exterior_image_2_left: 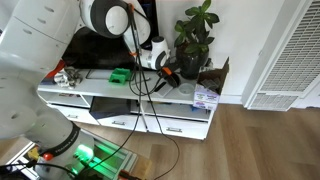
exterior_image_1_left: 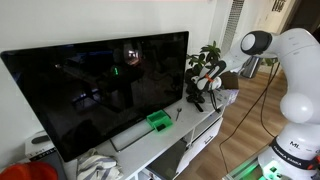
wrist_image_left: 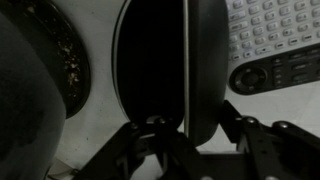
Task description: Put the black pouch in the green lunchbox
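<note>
The black pouch (wrist_image_left: 150, 60) fills the middle of the wrist view as a dark oval lying on the white cabinet top. My gripper (wrist_image_left: 192, 125) is open, low over the pouch, with a finger on each side of its near end. I cannot tell whether the fingers touch it. In both exterior views the gripper (exterior_image_1_left: 200, 93) (exterior_image_2_left: 165, 74) hangs over the cabinet's plant end. The green lunchbox (exterior_image_1_left: 158, 122) (exterior_image_2_left: 120, 76) sits on the cabinet in front of the TV, apart from the gripper. It does not show in the wrist view.
A large TV (exterior_image_1_left: 100, 85) stands behind the lunchbox. A potted plant (exterior_image_2_left: 193, 45) stands close beside the gripper; its dark pot (wrist_image_left: 40, 60) is next to the pouch. A remote with keys (wrist_image_left: 275, 40) lies on the other side.
</note>
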Motion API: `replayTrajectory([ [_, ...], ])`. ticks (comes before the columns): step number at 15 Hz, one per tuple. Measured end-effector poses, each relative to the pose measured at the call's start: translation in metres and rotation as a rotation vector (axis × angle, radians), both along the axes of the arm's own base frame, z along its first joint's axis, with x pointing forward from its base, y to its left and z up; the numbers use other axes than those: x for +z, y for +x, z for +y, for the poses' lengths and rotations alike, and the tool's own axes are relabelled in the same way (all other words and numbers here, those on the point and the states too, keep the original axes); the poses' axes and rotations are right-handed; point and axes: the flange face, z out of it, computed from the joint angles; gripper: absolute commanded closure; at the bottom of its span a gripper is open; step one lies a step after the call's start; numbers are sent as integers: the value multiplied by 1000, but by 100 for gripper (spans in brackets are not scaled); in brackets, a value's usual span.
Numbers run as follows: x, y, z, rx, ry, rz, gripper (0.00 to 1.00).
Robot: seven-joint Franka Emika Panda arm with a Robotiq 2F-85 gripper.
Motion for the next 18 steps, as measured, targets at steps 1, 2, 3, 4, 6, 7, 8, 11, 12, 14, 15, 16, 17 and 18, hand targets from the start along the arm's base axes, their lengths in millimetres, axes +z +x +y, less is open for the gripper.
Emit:
replayTrajectory([
  [1, -2, 0, 0, -1, 2, 9, 84],
  [2, -3, 0, 0, -2, 4, 17, 92],
  [3, -3, -1, 0, -3, 6, 23, 98],
  [4, -4, -1, 0, -2, 6, 29, 100],
  [6, -4, -1, 1, 1, 4, 34, 100],
  [7, -3, -1, 1, 2, 2, 34, 98],
  [8, -1, -1, 2, 4, 1, 33, 98],
  [11, 6, -2, 5, 12, -10, 32, 98],
  [12, 9, -4, 6, 16, -16, 35, 98],
  [14, 15, -11, 7, 16, -37, 48, 98],
  [15, 18, -17, 8, 13, -49, 65, 98],
  [16, 20, -24, 9, 14, -59, 84, 98],
  [17, 22, -33, 12, 19, -65, 102, 98],
  [18, 25, -43, 16, 28, -67, 117, 98],
])
